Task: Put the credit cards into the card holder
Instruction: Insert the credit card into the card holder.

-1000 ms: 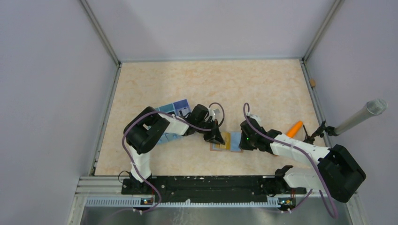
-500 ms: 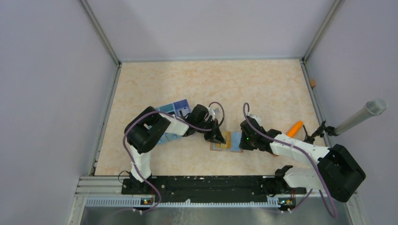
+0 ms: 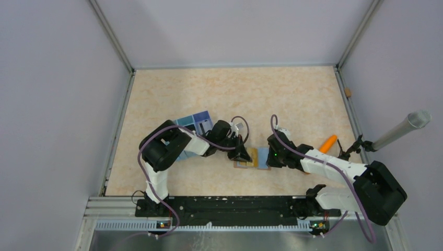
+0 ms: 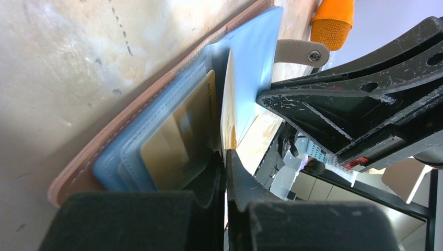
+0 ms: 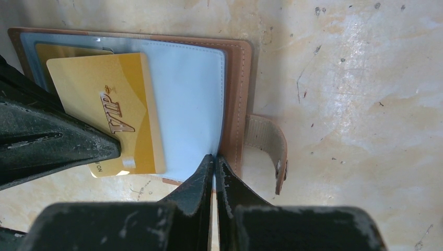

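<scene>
**Top:** holder lies open mid-table between left gripper and right gripper. A pale blue piece by the left arm is too small to tell what it is.

**Left wrist:** jaws closed on VIP card, seen edge-on at the pocket mouth. Another gold card is already seated.

**Right wrist:** jaws pinch the holder's blue leaf. The VIP card lies across it, not inserted.

**Judgement:** one in, one midway.

blue divided box: centre-left | orange microphone: right | grey tube: right wall
</scene>
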`<state>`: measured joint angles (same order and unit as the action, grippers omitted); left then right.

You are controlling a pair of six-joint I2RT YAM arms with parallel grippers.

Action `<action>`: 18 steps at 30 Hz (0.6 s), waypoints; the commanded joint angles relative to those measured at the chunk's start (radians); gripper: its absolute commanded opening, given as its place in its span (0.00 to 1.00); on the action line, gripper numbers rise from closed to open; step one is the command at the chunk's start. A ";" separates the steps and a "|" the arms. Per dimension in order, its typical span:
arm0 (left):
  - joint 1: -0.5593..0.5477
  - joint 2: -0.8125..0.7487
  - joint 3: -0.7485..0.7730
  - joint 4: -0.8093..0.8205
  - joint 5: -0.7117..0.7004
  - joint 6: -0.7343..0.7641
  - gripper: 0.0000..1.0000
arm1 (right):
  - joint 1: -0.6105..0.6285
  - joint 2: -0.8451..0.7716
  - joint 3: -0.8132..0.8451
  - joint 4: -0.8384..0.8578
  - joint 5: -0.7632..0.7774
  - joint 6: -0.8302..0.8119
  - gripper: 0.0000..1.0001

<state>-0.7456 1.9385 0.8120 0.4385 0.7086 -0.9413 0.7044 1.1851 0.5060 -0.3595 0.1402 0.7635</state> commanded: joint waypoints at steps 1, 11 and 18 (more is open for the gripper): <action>-0.014 0.014 -0.052 -0.049 -0.079 0.011 0.00 | 0.004 0.003 0.011 -0.077 0.051 -0.005 0.00; -0.015 0.045 -0.038 -0.016 -0.054 -0.002 0.00 | 0.004 -0.007 0.006 -0.078 0.048 -0.004 0.00; -0.033 0.067 0.008 -0.009 -0.066 -0.012 0.00 | 0.004 -0.021 0.006 -0.073 0.036 -0.004 0.00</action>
<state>-0.7547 1.9568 0.8036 0.4942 0.7132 -0.9783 0.7044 1.1824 0.5060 -0.3607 0.1402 0.7639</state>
